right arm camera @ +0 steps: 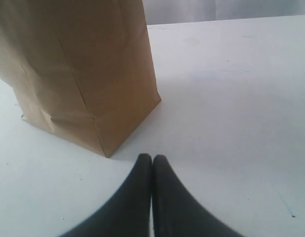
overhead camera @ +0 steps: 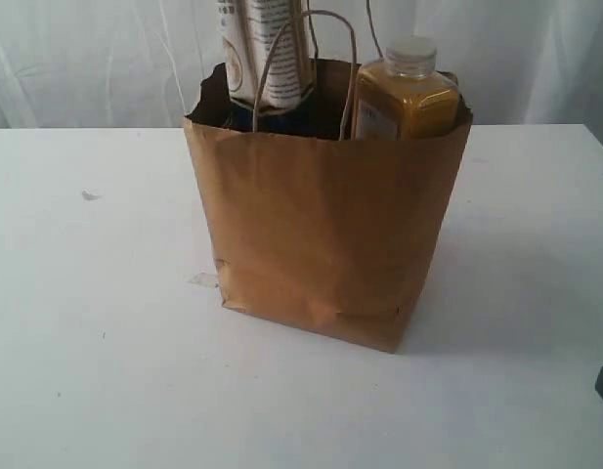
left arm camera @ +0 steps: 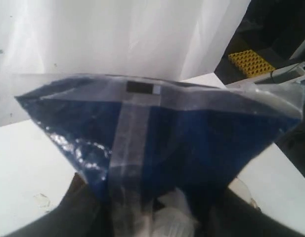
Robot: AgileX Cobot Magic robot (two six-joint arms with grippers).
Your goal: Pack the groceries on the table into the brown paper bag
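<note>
White curtain (overhead camera: pixel 86 59) behind; white desk (overhead camera: pixel 86 342) with a few small marks.

Brown paper bag (overhead camera: pixel 321 225) stands upright mid-desk with its mouth open. Twisted paper handles (overhead camera: pixel 306 59) rise above the rim.

Long pasta packet (overhead camera: pixel 267 49) is upright inside the bag, toward its left side in the exterior view. Much of it sticks out above the rim, and its top is cut off by the frame.

Yellow juice bottle (overhead camera: pixel 409 98) sits inside the bag at its right side, shoulders and white cap (overhead camera: pixel 410 51) showing above the rim.

Left fingers (left arm camera: pixel 80 210) are dark shapes on either side of the packet's blue film, which has a clear sealed seam. They are closed against it, gripping it.

Right fingers (right arm camera: pixel 140 182) have their tips pressed together with nothing between them. They are low over the desk, well away from the bag.
</note>
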